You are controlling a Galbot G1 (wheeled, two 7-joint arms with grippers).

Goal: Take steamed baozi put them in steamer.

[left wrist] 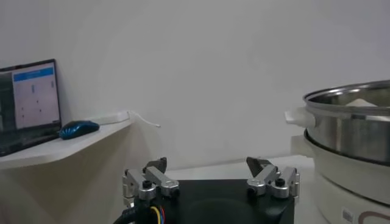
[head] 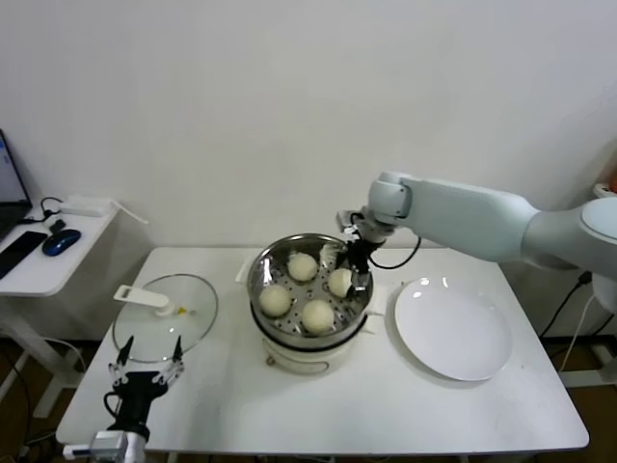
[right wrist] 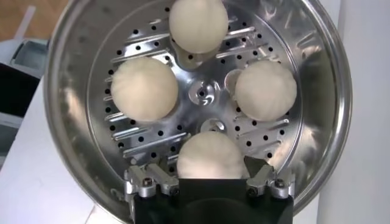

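All four baozi (head: 303, 266) sit in the steamer (head: 262, 271), right gripper (right wrist: 210, 163) spread wide around the nearest bun, gripping nothing, left gripper (head: 146, 369) parked open beside the steamer.

The right arm (head: 482, 224) is smooth pale grey with rounded joints and a thin black cable at the wrist. Both claws, right claw (right wrist: 210, 176) and left claw (left wrist: 210, 176), have black bodies and silver screwed fingers.
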